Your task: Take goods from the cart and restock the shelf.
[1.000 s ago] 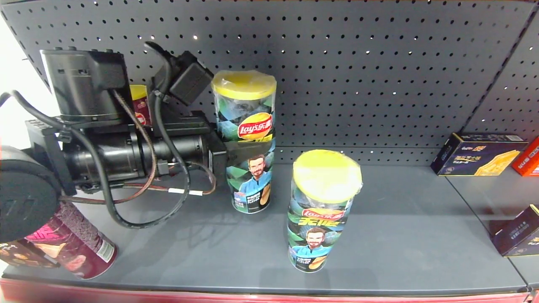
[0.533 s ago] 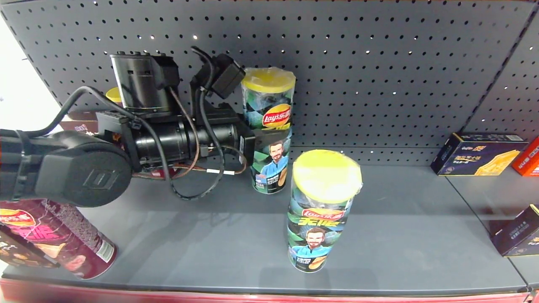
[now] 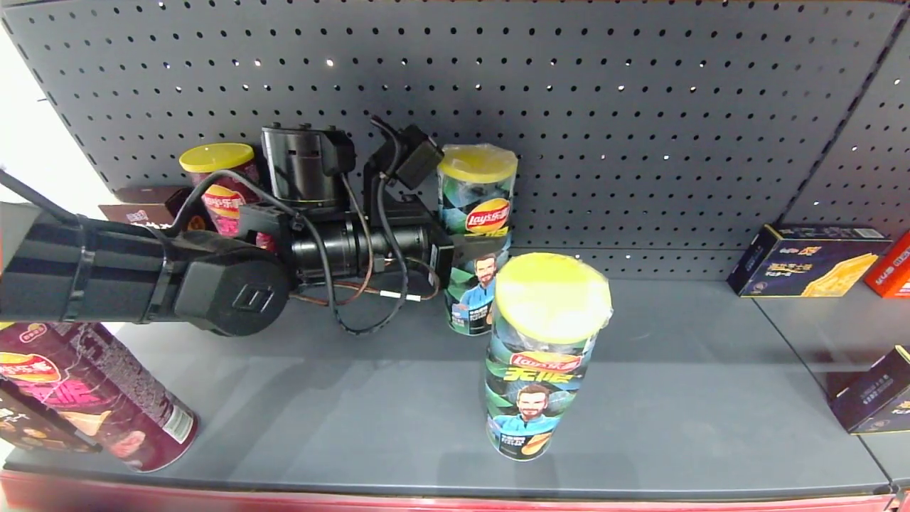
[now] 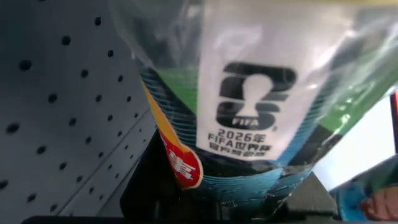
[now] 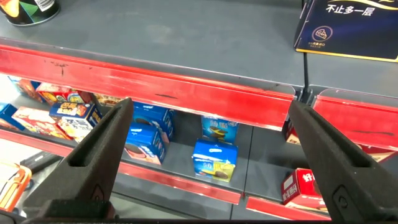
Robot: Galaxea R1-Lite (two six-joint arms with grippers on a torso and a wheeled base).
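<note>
Right gripper (image 5: 209, 107): black fingers spread wide with nothing between them, hanging in front of the red front edge (image 5: 186, 76) of the shelf. Front chip can (image 3: 546, 355): tall cylinder, yellow lid under clear film, green-and-black patterned wrap with a red-and-yellow logo and a portrait of a man; upright near the front of the grey shelf (image 3: 711, 398). Maroon chip can (image 3: 106, 398): tilted at the front left corner. Dark boxes (image 3: 807, 259): along the right side of the shelf. Left gripper (image 3: 478, 249): reaches in from the left and is clamped around the mid-body of the held chip can (image 3: 476, 188). Held chip can: same design as the front one, upright, directly behind it and close to the pegboard back panel (image 3: 640, 107); whether its base touches the shelf cannot be told. Its wrap fills the left wrist view (image 4: 249, 106). Second maroon chip can (image 3: 217, 185): yellow lid, upright at the back left, behind the left arm.
</note>
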